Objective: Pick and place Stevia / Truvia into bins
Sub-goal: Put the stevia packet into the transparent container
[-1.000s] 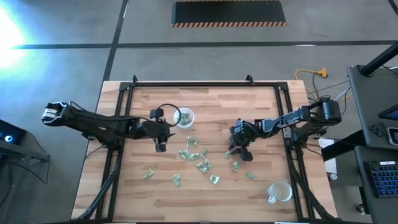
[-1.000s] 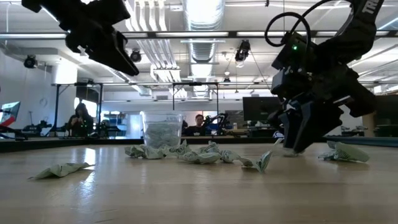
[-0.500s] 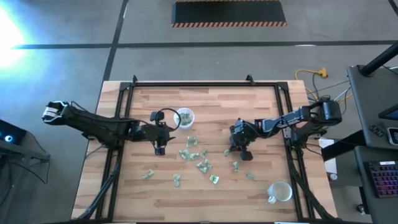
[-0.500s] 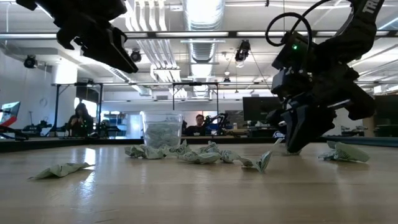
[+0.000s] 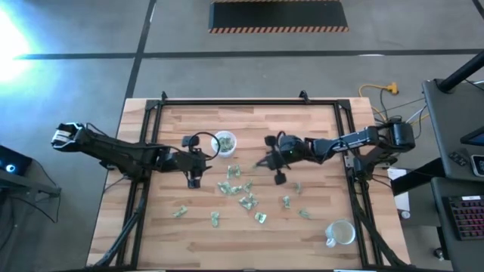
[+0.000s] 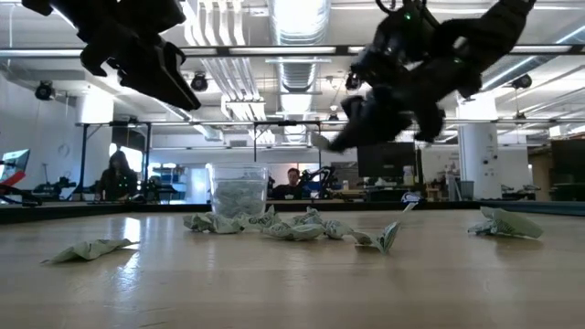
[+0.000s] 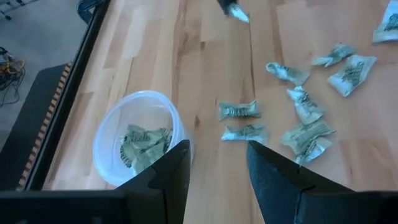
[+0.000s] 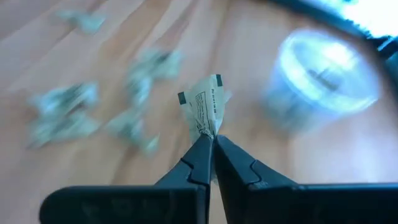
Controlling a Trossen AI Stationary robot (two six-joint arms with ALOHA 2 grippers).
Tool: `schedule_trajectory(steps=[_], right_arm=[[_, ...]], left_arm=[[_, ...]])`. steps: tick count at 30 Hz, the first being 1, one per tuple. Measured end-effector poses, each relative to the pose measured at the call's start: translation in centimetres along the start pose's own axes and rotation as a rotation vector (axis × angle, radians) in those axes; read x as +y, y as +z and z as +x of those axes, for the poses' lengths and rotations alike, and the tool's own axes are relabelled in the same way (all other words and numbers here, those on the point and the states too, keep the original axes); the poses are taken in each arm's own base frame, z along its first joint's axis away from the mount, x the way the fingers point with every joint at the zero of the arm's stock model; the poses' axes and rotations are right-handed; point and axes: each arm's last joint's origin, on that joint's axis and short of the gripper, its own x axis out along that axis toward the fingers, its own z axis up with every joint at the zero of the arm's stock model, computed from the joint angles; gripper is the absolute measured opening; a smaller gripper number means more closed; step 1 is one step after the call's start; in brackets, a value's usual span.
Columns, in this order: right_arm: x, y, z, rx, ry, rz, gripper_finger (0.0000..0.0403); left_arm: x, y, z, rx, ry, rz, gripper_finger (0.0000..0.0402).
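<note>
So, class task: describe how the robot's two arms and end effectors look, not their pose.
Both arms are dark, jointed and slim. The left arm has a white-marked base end and a looping black cable. Each end effector has two dark tapered fingers, as on the left end effector.

Wooden butcher-block table, black metal frame along edges. Grey floor around it, hazard-striped dark mat beyond far edge. Yellow cable on floor near right corner. Keyboard at far right. Low view: 2 seated people in background, ceiling ducts.
</note>
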Motion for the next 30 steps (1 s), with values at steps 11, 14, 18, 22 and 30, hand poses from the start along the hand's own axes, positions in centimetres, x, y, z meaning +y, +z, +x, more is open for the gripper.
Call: schedule_trajectory(steps=[11, 14, 18, 22, 30], right_arm=[[-5.6, 3.6, 4.0, -0.065, -0.133, -0.025, 0.0009], [-7.0, 3.6, 5.9, -0.028, -0.141, -0.008, 0.0009], [-8.4, 3.5, 8.2, 0.047, -0.123, 0.016, 0.0009], [-9.3, 3.8, 9.9, 0.093, -0.107, 0.029, 0.0009], [-10.1, 4.7, 11.3, 0.136, -0.086, 0.035, 0.0009]], left_arm=[[0.1, -0.4, 0.0, 0.042, 0.048, -0.008, 0.0141], [0.1, -0.4, 0.0, 0.042, 0.048, -0.008, 0.0141], [0.1, -0.5, 0.0, 0.052, 0.048, -0.006, 0.0141], [0.1, -0.7, 0.0, 0.065, 0.048, -0.018, 0.0141], [0.1, -0.8, 0.1, 0.07, 0.048, -0.021, 0.0141]])
